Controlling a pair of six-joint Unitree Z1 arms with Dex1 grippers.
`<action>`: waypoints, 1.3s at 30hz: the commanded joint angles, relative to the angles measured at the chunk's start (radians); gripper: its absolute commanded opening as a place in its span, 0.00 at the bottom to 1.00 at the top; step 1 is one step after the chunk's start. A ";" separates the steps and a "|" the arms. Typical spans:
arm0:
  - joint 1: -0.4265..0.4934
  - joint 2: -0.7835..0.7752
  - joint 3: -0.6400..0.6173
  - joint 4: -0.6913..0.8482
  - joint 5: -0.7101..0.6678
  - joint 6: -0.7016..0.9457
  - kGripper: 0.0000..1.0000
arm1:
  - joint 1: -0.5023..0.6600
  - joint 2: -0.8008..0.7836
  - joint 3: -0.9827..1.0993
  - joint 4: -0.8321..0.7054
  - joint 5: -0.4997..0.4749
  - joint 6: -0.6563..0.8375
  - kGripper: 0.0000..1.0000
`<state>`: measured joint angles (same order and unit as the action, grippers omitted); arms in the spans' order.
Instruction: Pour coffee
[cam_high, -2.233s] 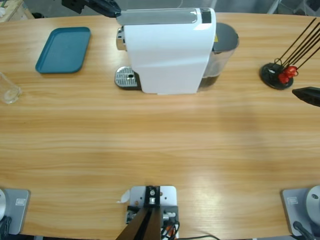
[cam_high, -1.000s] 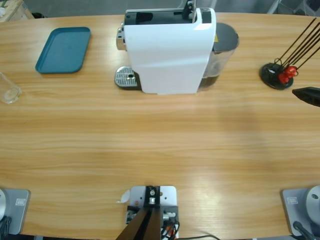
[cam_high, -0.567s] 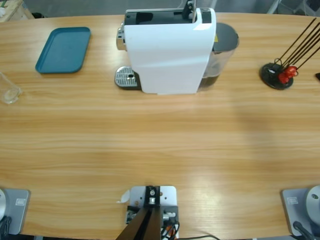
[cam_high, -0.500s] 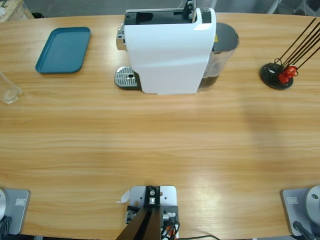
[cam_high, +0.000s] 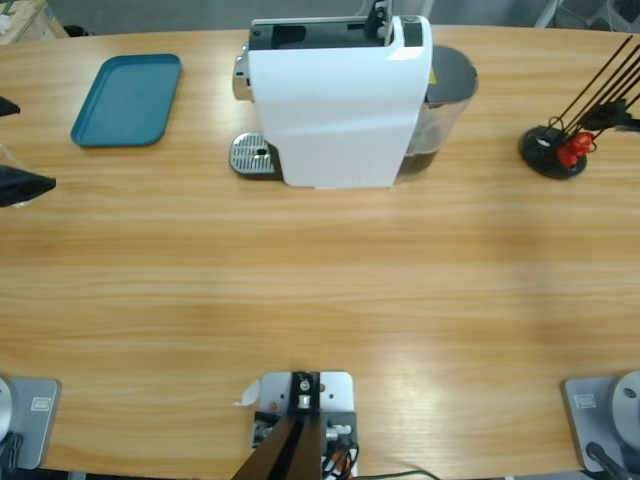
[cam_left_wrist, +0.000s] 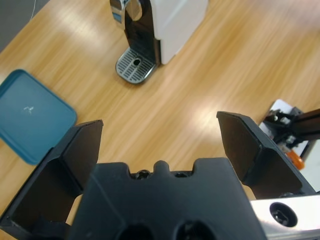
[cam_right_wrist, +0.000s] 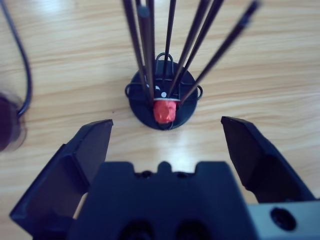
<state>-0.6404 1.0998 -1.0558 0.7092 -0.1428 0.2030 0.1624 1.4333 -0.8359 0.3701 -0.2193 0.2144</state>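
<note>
Coffee machine (cam_high: 338, 100): white body, standing at the back middle of the bench (cam_high: 320, 290); top slot open; dark water tank (cam_high: 448, 95) against its right side.
Drip grate (cam_left_wrist: 134, 65): round, metal, bare; no vessel under the spout (cam_left_wrist: 125, 9).
Tray (cam_high: 127, 99): teal, left of the machine, nothing on it.
Stand (cam_right_wrist: 164, 100): black round base with thin black rods and a red piece at the centre, at the right end of the bench.
Left hand (cam_left_wrist: 159, 145): jaws spread wide, holding nothing; looks down on machine and tray from well apart; in the high view only dark tips show at the left edge (cam_high: 22, 185).
Right hand (cam_right_wrist: 167, 145): jaws spread wide, holding nothing; hovers above the stand, the base framed between the jaws without touching.
Coffee: none visible anywhere; a dark blurred round shape at the left edge of the right wrist view cannot be identified.
Cup or glass: a clear glass at the high view's left edge, partly covered by the dark tips.
Step in hand: likely early approach, nothing grasped or poured.
Next move calls for: probably reaching down with the right hand to grip the red piece on the stand.
</note>
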 joint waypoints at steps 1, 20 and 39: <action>-0.005 -0.032 0.042 -0.042 0.022 -0.028 0.99 | -0.025 0.101 0.113 -0.169 0.038 0.024 0.91; -0.005 -0.016 0.011 -0.067 0.050 -0.058 0.99 | -0.071 0.123 0.218 -0.319 0.084 0.022 0.64; -0.005 -0.032 -0.003 -0.071 0.068 -0.081 0.99 | -0.098 0.184 0.200 -0.349 0.097 -0.030 0.38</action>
<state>-0.6403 1.0832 -1.0547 0.6493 -0.0899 0.1307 0.0867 1.5722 -0.6414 0.0389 -0.1415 0.2057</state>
